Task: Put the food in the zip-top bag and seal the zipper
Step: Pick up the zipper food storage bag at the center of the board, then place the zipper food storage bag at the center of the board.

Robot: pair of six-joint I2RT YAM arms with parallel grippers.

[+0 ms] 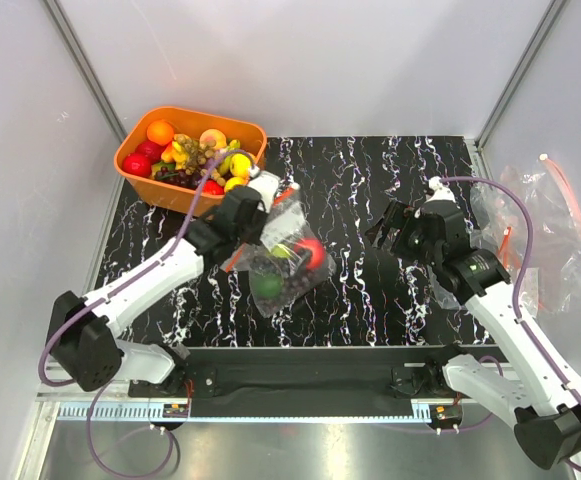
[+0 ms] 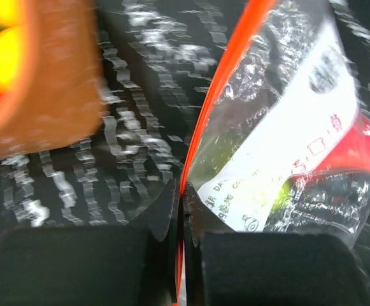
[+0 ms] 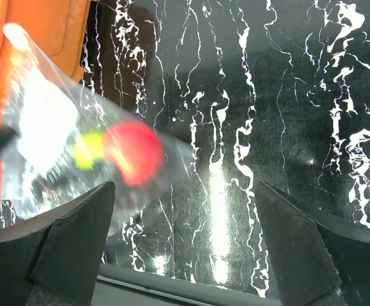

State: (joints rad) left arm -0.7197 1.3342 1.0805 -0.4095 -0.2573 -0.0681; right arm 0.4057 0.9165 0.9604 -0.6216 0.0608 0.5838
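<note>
The clear zip-top bag (image 1: 288, 255) hangs over the middle of the black mat with a red apple (image 1: 313, 252), a green piece (image 1: 266, 284) and dark grapes inside. My left gripper (image 1: 266, 214) is shut on the orange-red zipper (image 2: 200, 127) at the bag's top edge and holds the bag lifted. In the left wrist view the strip runs between the shut fingers (image 2: 165, 220). My right gripper (image 1: 390, 232) is open and empty to the right of the bag. Its wrist view shows the bag (image 3: 64, 146) with the red apple (image 3: 134, 152) at the left, apart from the fingers.
An orange basket (image 1: 164, 196) with several toy fruits stands at the back left, close behind the left gripper. A pile of spare clear bags (image 1: 545, 230) lies off the mat's right edge. Grey walls close in the back and both sides.
</note>
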